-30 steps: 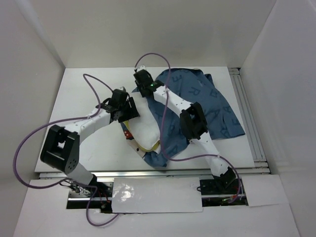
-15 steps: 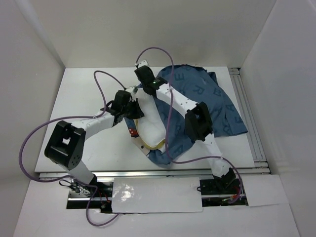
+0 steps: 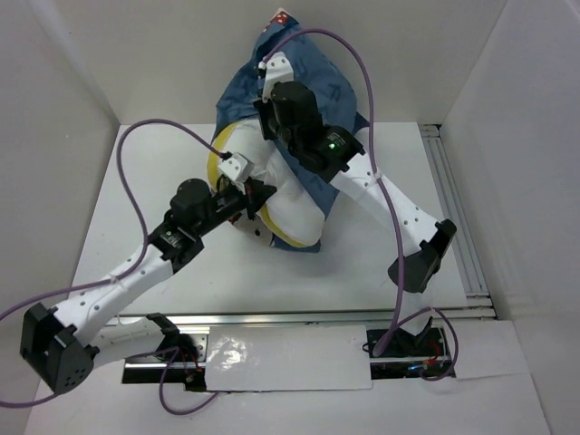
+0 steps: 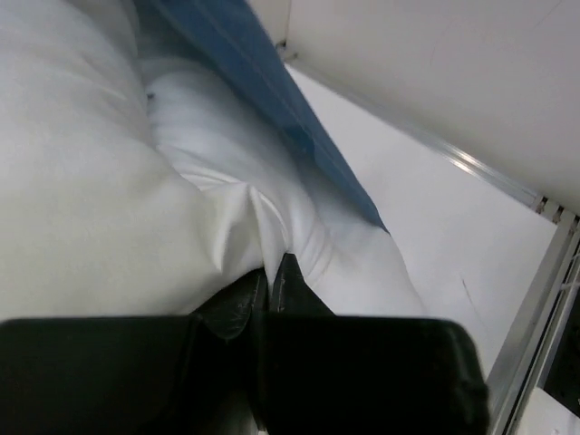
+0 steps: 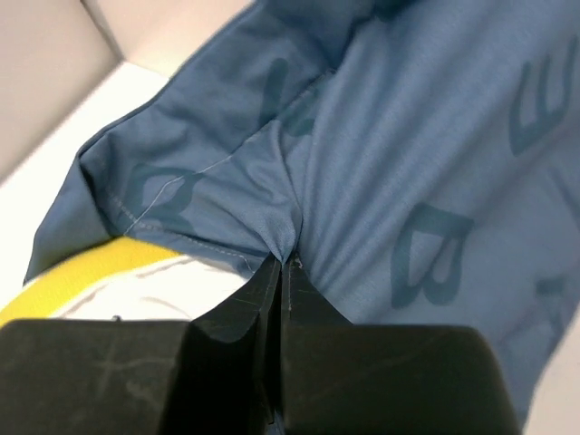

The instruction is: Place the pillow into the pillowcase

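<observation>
The blue pillowcase [image 3: 240,91] hangs bunched and lifted at the back centre, draped over the top of the white pillow [image 3: 294,204], whose yellow edge shows at its left and lower rim. My right gripper [image 3: 265,124] is shut on a pinch of pillowcase [image 5: 408,136] fabric near its stitched hem, just above the pillow's yellow edge [image 5: 82,272]. My left gripper [image 3: 256,193] is shut on a fold of the pillow's [image 4: 91,199] white cover, with the pillowcase's [image 4: 263,82] edge lying across the pillow beyond it.
The white table [image 3: 154,163] is boxed in by white walls at the left, back and right. A metal rail [image 3: 458,217] runs along its right edge. Purple cables [image 3: 163,131] loop above both arms.
Both grippers went from open to shut. Both arms rose and moved back, lifting the pillowcase off the table's right side into a bunch at the back centre, with the pillow tipped up under it.
</observation>
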Motion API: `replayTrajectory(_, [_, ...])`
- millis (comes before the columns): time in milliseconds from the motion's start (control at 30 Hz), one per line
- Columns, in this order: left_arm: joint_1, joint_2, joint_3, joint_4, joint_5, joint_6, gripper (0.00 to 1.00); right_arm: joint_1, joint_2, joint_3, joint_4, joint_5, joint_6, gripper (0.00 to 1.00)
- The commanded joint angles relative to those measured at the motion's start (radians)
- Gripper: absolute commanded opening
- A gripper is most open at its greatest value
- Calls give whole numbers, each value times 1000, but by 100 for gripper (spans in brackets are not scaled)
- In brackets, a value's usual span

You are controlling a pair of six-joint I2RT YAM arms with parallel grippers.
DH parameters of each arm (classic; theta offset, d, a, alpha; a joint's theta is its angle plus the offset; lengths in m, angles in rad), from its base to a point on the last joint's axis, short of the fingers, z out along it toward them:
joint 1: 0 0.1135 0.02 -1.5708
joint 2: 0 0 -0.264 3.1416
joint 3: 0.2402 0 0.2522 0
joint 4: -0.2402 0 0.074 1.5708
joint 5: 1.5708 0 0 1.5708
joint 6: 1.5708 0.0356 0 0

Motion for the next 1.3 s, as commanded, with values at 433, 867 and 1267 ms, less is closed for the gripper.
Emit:
replayTrajectory(433, [19, -126, 109, 100, -246, 200, 0, 113, -137, -69, -36, -102, 42, 0])
replayTrajectory(867, [146, -128, -49, 135, -135, 110, 0, 113, -256, -247, 192, -100, 53, 0])
replayTrajectory(1267, [293, -202, -151, 301, 623, 325, 0, 103, -265, -144, 85, -314, 44, 0])
